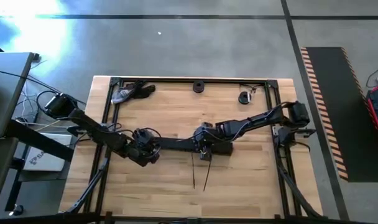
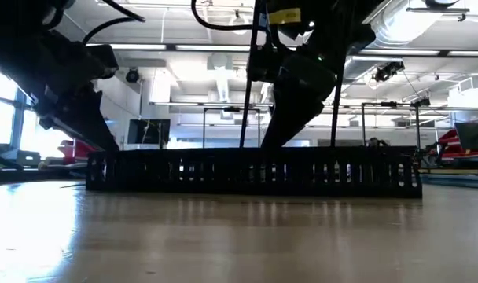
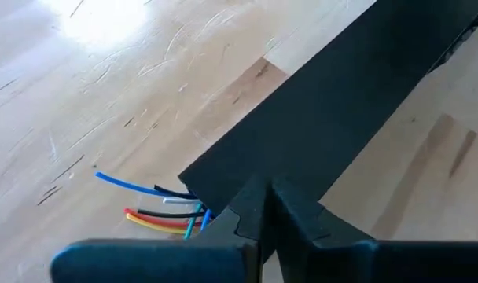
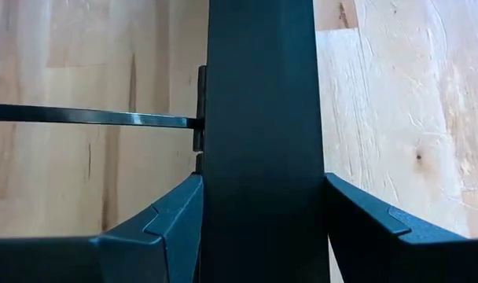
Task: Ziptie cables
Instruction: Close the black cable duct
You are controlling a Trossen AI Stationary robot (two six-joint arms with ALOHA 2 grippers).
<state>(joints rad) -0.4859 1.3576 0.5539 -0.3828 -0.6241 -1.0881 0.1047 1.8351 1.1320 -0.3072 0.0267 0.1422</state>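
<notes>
Both hands [image 1: 153,149] [image 1: 204,146] low, on duct [image 1: 176,144]

L arm low at mid-table, left end effector [image 1: 153,148] clamped, right end effector [image 1: 204,147] clamped, arms facing inward

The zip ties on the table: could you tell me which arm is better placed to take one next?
Probably right. The right end effector grips the strip just where the zip ties begin; the left end effector is at the strip's far end, by the cables.
</notes>
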